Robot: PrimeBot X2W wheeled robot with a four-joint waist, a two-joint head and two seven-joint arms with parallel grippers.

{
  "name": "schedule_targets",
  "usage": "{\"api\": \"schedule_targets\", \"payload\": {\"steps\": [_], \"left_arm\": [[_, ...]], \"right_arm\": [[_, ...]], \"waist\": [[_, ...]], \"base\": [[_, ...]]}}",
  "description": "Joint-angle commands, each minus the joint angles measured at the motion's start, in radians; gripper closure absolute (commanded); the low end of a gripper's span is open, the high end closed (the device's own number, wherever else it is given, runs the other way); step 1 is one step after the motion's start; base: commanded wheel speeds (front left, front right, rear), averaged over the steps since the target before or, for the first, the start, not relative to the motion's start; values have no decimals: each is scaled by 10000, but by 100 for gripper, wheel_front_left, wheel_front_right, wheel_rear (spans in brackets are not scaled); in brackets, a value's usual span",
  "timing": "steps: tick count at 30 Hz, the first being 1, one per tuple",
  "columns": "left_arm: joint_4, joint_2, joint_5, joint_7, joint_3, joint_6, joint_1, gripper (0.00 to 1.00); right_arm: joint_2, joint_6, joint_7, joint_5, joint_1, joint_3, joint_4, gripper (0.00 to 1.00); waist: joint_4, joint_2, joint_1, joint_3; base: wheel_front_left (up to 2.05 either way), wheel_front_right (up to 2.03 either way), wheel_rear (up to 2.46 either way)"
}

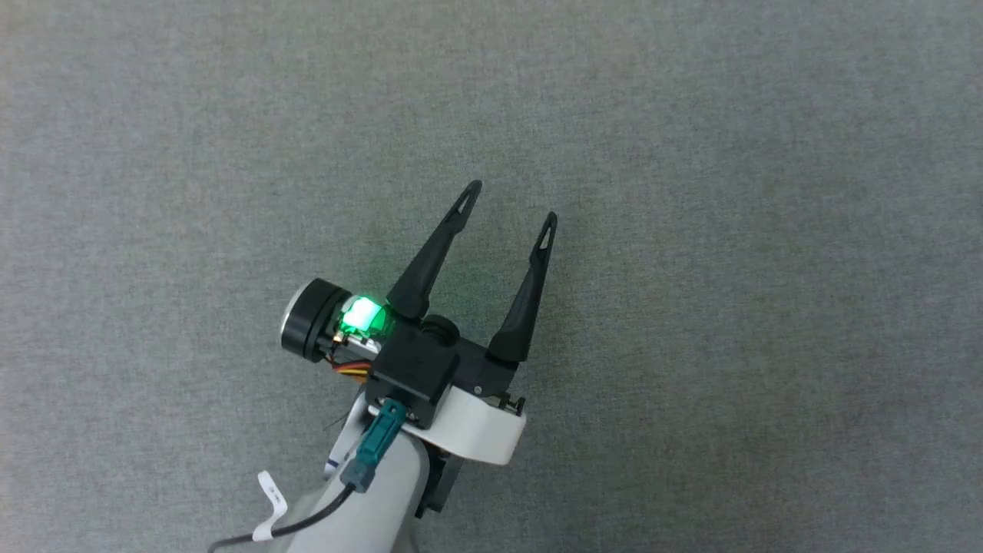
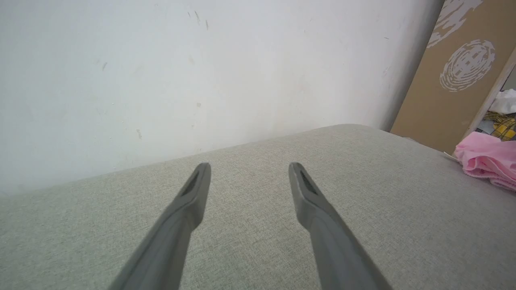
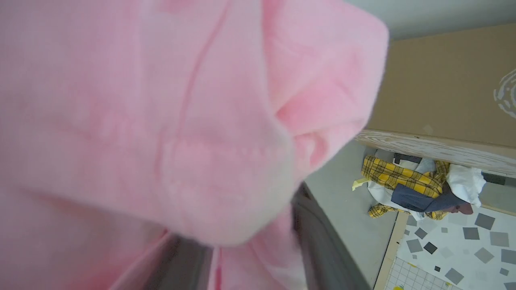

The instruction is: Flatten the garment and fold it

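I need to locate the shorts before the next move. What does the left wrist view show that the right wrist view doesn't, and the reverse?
Left wrist view: the open left gripper over the grey surface, a white wall, the garment bunched at the frame's right edge. Right wrist view: the garment up close, draped over that arm's dark fingers, grip unclear; a patterned floor. Both: the pink garment, a brown board, yellow plaid clothes.

The left gripper (image 2: 250,167) hangs open above the grey worktop (image 2: 363,209). The garment (image 2: 487,161), seemingly bunched, lies at its edge.
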State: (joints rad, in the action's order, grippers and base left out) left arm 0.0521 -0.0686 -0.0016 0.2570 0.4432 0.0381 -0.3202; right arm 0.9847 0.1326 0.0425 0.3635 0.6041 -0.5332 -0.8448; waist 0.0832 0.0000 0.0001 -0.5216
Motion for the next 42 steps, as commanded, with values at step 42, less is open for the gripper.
{"api": "schedule_targets", "payload": {"steps": [42], "left_arm": [[-282,-16,-706,47,-3359,450,3599,0]], "right_arm": [[-8016,-19,-2964,-2021,-4628,5702,7298,0]], "waist": [[-857,0,-1,4908]], "base": [[0,0,0]]}}
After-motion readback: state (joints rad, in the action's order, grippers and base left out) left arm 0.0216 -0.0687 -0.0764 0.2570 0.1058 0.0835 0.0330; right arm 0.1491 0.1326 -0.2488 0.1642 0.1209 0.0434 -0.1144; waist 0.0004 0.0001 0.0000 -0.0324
